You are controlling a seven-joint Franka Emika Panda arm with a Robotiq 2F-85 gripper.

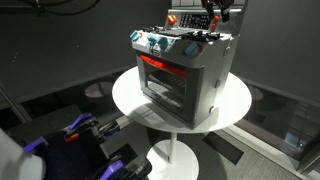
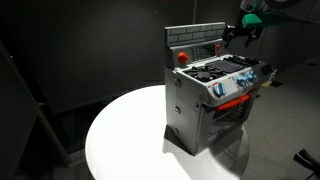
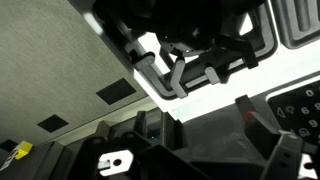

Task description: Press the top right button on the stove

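The grey-silver toy stove (image 1: pixel 185 75) stands on a round white table (image 1: pixel 130 95). It has a red-orange bar across the front, blue-white knobs, a glass door and a grey back panel. It also shows in an exterior view (image 2: pixel 215 95), with a red button (image 2: pixel 182 57) on the back panel. My gripper (image 1: pixel 213 20) hovers just above the stove's back panel at its far corner, also seen in an exterior view (image 2: pixel 243 35). In the wrist view my gripper (image 3: pixel 210 118) has its fingers apart and holds nothing. The stove's dark burner grates (image 3: pixel 190 50) lie beyond it.
The table (image 2: pixel 120 130) has bare white surface in front of and beside the stove. Dark curtains surround the scene. Blue and black equipment (image 1: pixel 80 130) sits beside the table.
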